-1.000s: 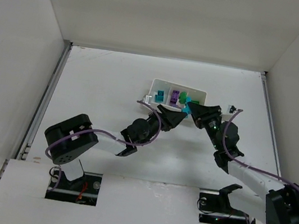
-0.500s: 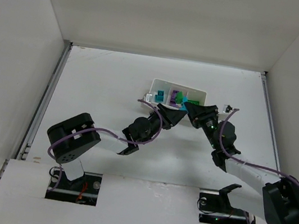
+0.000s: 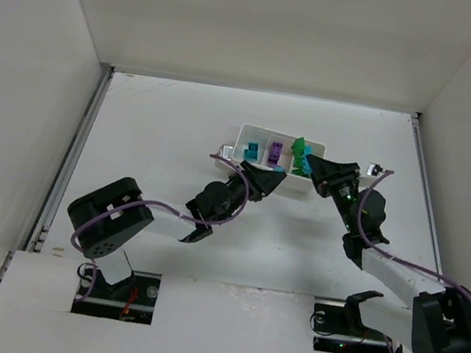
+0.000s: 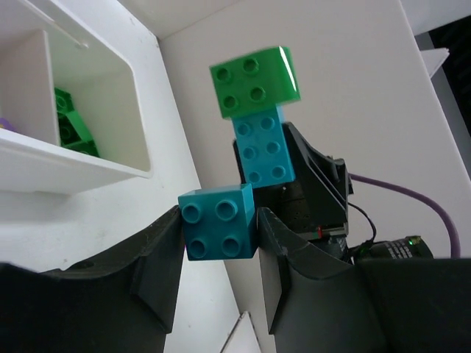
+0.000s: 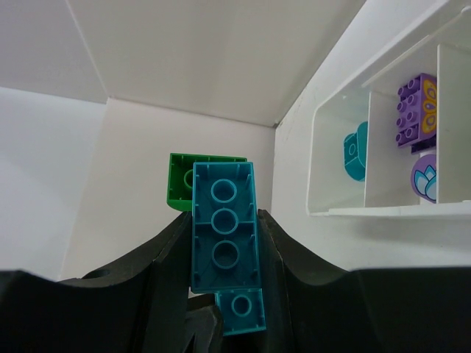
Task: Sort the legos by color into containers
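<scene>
1. The left gripper [image 4: 219,220] is closed on a small teal brick [image 4: 221,237]. Both fingers press its sides, and there is no gap.
2. The right gripper [image 5: 224,220] is closed on a long teal brick [image 5: 224,243], held by its long sides. A green brick [image 4: 255,79] is stuck on its far end, clear of the fingers.
3. The small teal brick is apart from the long one. They are neither joined nor touching.
4. From the top view I see the grippers apart, the left one at the front of the white tray's middle and the right one at its right end — the green brick is over or just beside that end.
5. In the tray, one end compartment holds a teal piece [image 5: 355,151]. The middle one has a purple brick [image 5: 416,110] and a round purple piece [image 5: 425,180].
6. The other end compartment — the one nearest the right gripper — holds green bricks [image 4: 70,125].
</scene>
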Robot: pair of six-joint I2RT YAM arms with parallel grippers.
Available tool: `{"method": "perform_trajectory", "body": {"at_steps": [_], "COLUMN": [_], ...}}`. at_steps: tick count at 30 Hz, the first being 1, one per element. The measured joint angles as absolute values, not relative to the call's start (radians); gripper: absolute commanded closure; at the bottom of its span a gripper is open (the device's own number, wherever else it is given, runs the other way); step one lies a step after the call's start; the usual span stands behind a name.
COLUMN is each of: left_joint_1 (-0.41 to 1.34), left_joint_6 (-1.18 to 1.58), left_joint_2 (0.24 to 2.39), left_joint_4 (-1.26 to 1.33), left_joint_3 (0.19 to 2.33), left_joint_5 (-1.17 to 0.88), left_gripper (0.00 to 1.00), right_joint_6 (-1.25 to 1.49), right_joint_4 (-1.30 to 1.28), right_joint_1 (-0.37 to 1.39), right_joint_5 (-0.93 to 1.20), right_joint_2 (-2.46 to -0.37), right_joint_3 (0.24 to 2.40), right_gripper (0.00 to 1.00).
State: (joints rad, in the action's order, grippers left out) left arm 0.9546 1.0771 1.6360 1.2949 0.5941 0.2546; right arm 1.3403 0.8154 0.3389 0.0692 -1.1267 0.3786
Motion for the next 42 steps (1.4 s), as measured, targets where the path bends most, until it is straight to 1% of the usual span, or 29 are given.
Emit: {"method": "perform_trajectory", "body": {"at_steps": [7, 11, 17, 20, 28, 37, 39, 42], "left_joint_1": [0.78, 0.722, 0.73, 0.745, 0.762, 0.762, 0.762, 0.757], "left_joint_6": [1.023, 0.916, 0.716, 0.641, 0.554, 0.495, 0.48, 0.462], "left_joint_2": [1.536, 1.526, 1.605, 1.665, 1.805, 1.821, 1.823, 1.84], "left_joint_4": [1.235, 1.053, 0.779, 0.674, 0.515, 0.463, 0.461, 0.45], "left_joint_3": [0.561, 0.681, 0.953, 1.035, 1.077, 1.126, 1.14, 1.165], "left_joint_5": [0.245, 0.248, 0.27, 0.303, 0.353, 0.418, 0.431, 0.447], "left_gripper": [0.7, 0.68, 0.66, 0.64, 0.63, 0.64, 0.6, 0.47], "right_joint_6": [1.304, 1.278, 1.225, 1.197, 1.147, 1.132, 1.129, 1.129], "right_joint_4": [0.807, 0.786, 0.726, 0.684, 0.631, 0.617, 0.614, 0.612], "right_joint_1": [0.317, 0.315, 0.315, 0.313, 0.307, 0.303, 0.302, 0.302], "right_joint_5": [0.087, 0.088, 0.087, 0.087, 0.086, 0.087, 0.087, 0.087], "right_joint_2": [-1.082, -1.044, -0.955, -0.909, -0.86, -0.876, -0.88, -0.884], "right_joint_3": [0.357, 0.331, 0.298, 0.293, 0.29, 0.282, 0.281, 0.28], "right_gripper": [0.67, 0.67, 0.67, 0.66, 0.66, 0.66, 0.66, 0.66]}}
